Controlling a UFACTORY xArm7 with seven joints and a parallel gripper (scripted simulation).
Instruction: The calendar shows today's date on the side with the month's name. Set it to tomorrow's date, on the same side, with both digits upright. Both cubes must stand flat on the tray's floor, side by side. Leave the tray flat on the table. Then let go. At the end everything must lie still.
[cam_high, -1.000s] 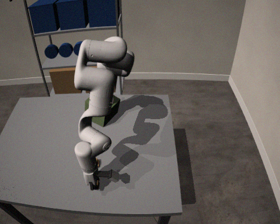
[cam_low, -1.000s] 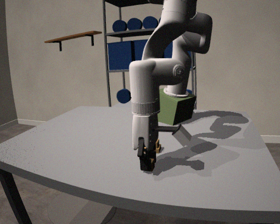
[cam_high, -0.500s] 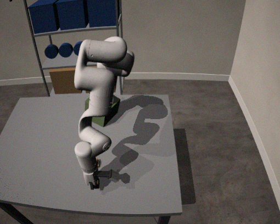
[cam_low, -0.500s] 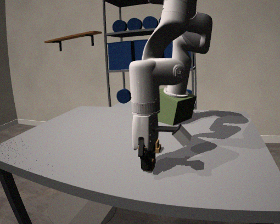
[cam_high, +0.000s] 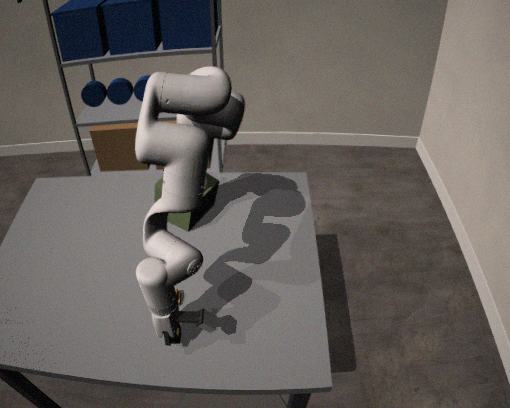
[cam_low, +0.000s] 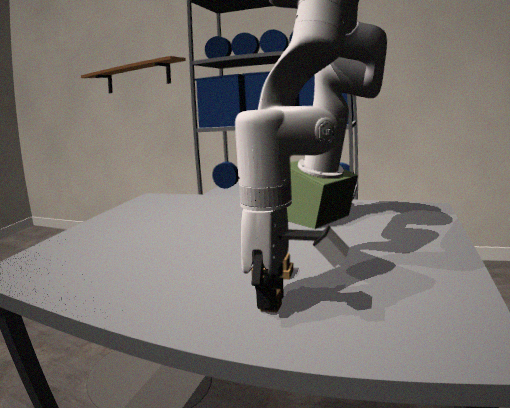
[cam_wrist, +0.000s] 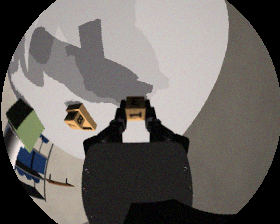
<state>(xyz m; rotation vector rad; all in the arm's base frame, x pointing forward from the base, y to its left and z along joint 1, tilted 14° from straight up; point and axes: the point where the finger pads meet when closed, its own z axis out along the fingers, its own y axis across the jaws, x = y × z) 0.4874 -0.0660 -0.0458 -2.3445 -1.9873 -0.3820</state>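
Observation:
My gripper (cam_high: 172, 340) (cam_low: 268, 300) (cam_wrist: 135, 105) points straight down, with its fingertips at the grey table (cam_high: 75, 225) (cam_low: 150, 240) near the front edge. In the wrist view it is shut on a small tan calendar cube (cam_wrist: 134, 116); I cannot read any digit on it. The fingers hide this cube in the top and exterior views. A small tan tray-like piece (cam_wrist: 80, 117) (cam_low: 290, 268) (cam_high: 179, 296) lies on the table just behind the gripper, towards the arm's base. Its contents and the month's name are too small to make out.
The arm stands on a green base block (cam_high: 200, 200) (cam_low: 315, 200) at the back of the table. A metal shelf rack (cam_high: 65, 85) (cam_low: 192, 125) with blue boxes and balls stands behind it. The table's front edge (cam_high: 200, 387) is close to the gripper.

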